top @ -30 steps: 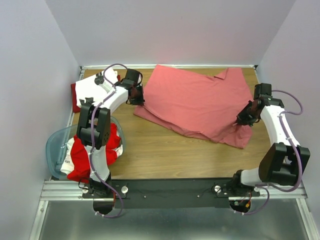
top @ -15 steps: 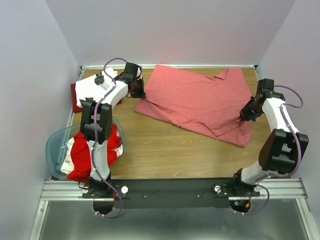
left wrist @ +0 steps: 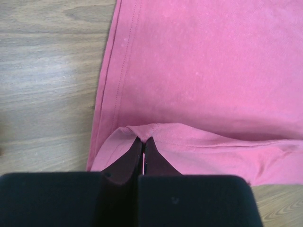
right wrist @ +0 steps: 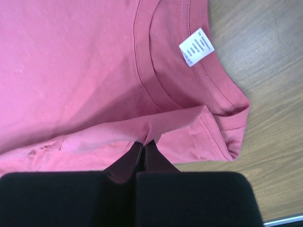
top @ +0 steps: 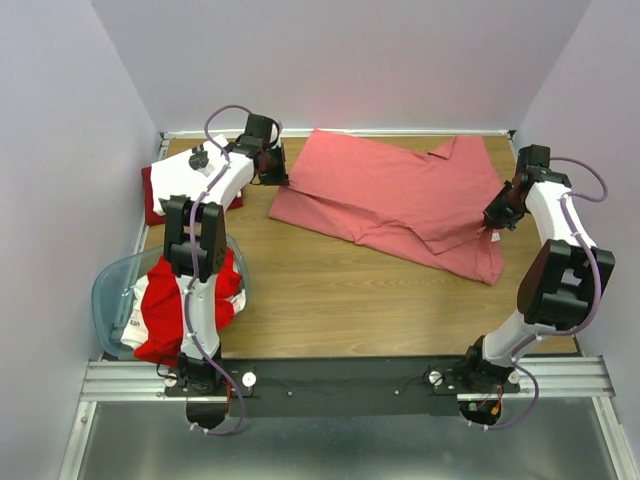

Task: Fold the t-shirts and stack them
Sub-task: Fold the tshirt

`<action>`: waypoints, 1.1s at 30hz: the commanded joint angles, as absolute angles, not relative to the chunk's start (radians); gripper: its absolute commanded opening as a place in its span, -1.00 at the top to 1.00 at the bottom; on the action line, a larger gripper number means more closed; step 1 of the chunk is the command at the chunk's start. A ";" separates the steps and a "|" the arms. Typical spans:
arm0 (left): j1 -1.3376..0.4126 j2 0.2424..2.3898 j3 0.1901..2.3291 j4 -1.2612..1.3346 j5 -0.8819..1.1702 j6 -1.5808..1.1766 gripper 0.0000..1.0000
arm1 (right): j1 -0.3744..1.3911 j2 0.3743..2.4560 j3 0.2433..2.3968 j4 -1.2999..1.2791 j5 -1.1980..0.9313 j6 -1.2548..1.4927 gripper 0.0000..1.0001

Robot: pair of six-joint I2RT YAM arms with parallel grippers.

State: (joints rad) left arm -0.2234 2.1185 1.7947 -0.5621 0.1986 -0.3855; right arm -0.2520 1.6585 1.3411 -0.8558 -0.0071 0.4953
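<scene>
**Left gripper** (left wrist: 143,142) — black two-finger type, jaws pressed together with a small pinch of fabric between the tips. It grasps the large salmon-pink cloth t-shirt (top: 390,195) at a turned-over hemmed edge. In the overhead view it sits in the upper left of the frame, at the shirt's left corner.

**Right gripper** (right wrist: 144,144) — same type, jaws clenched on a raised ridge of the same shirt, just beside the ribbed neck collar (right wrist: 144,71). A white printed care label (right wrist: 196,47) shows inside the neckline, in the upper right of the wrist view. In the overhead view this gripper is near the right edge of the frame, at the shirt's right side.

**Salmon-pink cloth t-shirt**: lies across the upper centre of the light wooden table (top: 330,300). It is partly doubled over, with a lower layer showing along its near edge from the left to the lower right.

**White cloth t-shirt with black prints** (top: 172,172): in the upper left corner, lying on top of a dark red cloth t-shirt (top: 150,195) and partly hidden by the left arm.

**Translucent pale-blue plastic tub** (top: 103,290): in the lower left of the frame, holding bunched bright red and white cloth t-shirts (top: 155,335) that are partly covered by the left arm
</scene>
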 commanded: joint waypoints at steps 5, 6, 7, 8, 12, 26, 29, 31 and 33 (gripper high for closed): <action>-0.213 2.230 1.885 -0.595 0.248 -0.347 1.00 | -0.262 1.775 1.437 -0.844 0.014 0.462 0.99; -0.213 2.238 1.896 -0.598 0.249 -0.345 0.99 | -0.262 1.784 1.445 -0.845 0.014 0.462 0.99; -0.213 2.244 1.905 -0.603 0.245 -0.341 0.94 | -0.262 1.795 1.454 -0.844 0.012 0.462 0.99; -0.215 2.259 1.928 -0.613 0.235 -0.341 0.85 | -0.262 1.814 1.471 -0.844 0.008 0.462 0.99; -0.213 2.264 1.968 -0.632 0.189 -0.339 -0.23 | -0.262 1.859 1.512 -0.842 -0.060 0.454 0.07; -0.213 1.919 1.387 -0.433 0.020 -0.317 -0.87 | -0.356 1.605 1.149 -0.845 -0.098 0.460 -0.68; -0.213 1.907 1.341 -0.396 0.040 -0.337 -0.84 | -0.386 1.568 1.092 -0.844 -0.117 0.463 -0.67; -0.213 1.908 1.315 -0.382 0.048 -0.350 -0.82 | -0.396 1.546 1.060 -0.845 -0.117 0.462 -0.64; -0.213 1.911 1.296 -0.354 0.049 -0.367 -0.78 | -0.406 1.536 1.051 -0.845 -0.124 0.463 -0.61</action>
State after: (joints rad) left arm -0.2199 1.9301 1.3254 -0.4400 0.0597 -0.3378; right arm -0.3912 1.5658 1.0710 -0.8452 -0.0883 0.4629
